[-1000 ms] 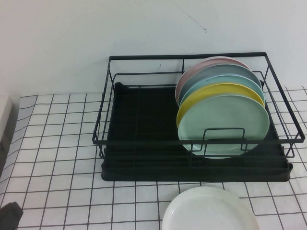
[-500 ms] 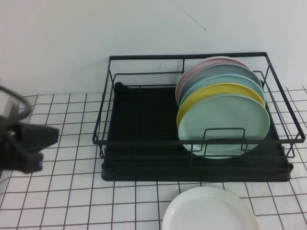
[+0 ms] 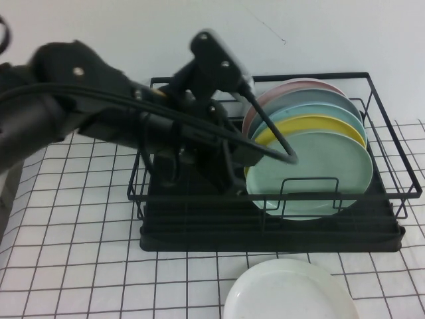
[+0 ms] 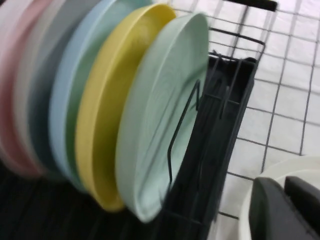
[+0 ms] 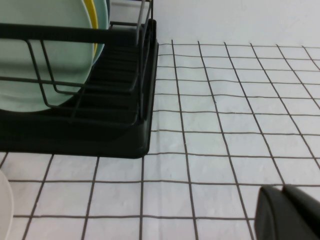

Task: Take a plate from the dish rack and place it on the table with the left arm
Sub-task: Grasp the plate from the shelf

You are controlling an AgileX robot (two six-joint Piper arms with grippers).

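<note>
The mint-green plate [image 3: 312,169] stands on edge at the front of a row of plates in the black dish rack [image 3: 392,166], on the grid-covered table [image 3: 80,219]. In the left wrist view the plate [image 4: 160,115] leans against the yellow plate [image 4: 102,115], and my left gripper [image 4: 284,182] is shut and empty, apart from it. My left arm [image 3: 99,100] reaches from the left over the rack's empty half, just left of the plates. My right gripper [image 5: 284,189] is shut and empty, low over the table near the rack's front corner [image 5: 142,135].
Behind the yellow plate [image 3: 309,125] stand blue, grey and pink plates [image 3: 292,90]. A white plate [image 3: 290,292] lies flat on the table in front of the rack, and also shows in the left wrist view [image 4: 280,170]. A white wall stands behind the rack.
My left arm has swung in from the left edge, up and over the rack's left half, close to the row of plates. The plates and rack have not moved.
</note>
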